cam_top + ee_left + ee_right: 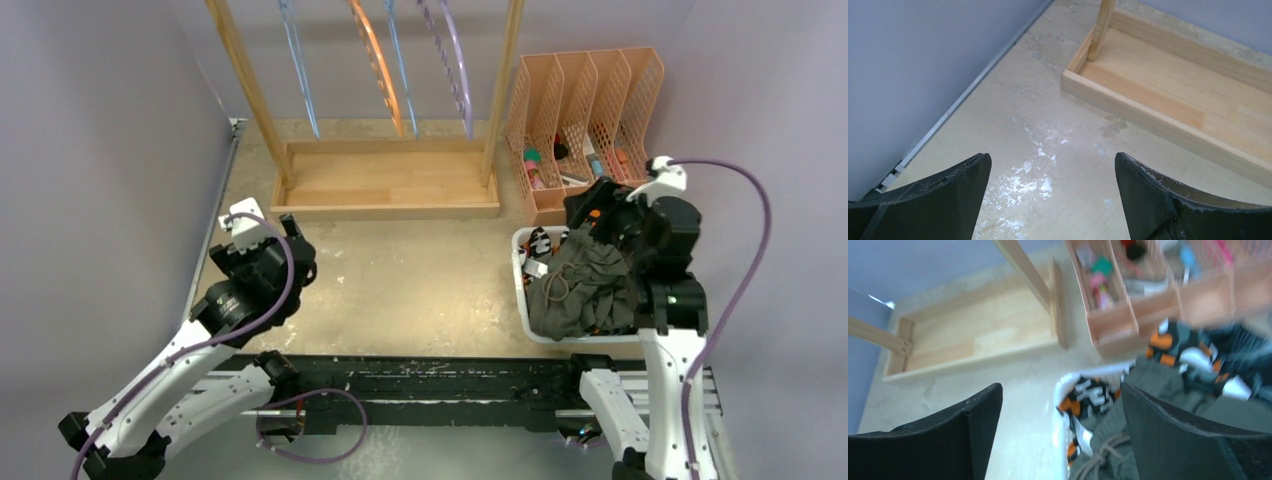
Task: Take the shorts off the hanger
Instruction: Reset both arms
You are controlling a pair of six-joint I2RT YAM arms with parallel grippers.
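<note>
Seen from above, with 12 o'clock away from the arm bases, the left gripper (1053,167) hangs at 9 o'clock over the bare table (420,280). Its claw is released, fingers spread wide with nothing between them. At 12 o'clock stands the wooden rack (385,185), with coloured hangers (375,65) dangling from it. A peach organiser (585,105) sits at 2 o'clock. Just nearer, at 3 o'clock, the shorts lie heaped in a white bin (522,300). The olive pair (590,285) is on top, crumpled, its long axis running roughly from 12 to 6. Its drawstring (557,287) is looped on the 9 o'clock side. The blotched pair (1088,397) peeks out at the bin's far-left corner. The right gripper (1060,390) hovers over the heap's far end, its claw released and gripping nothing.
</note>
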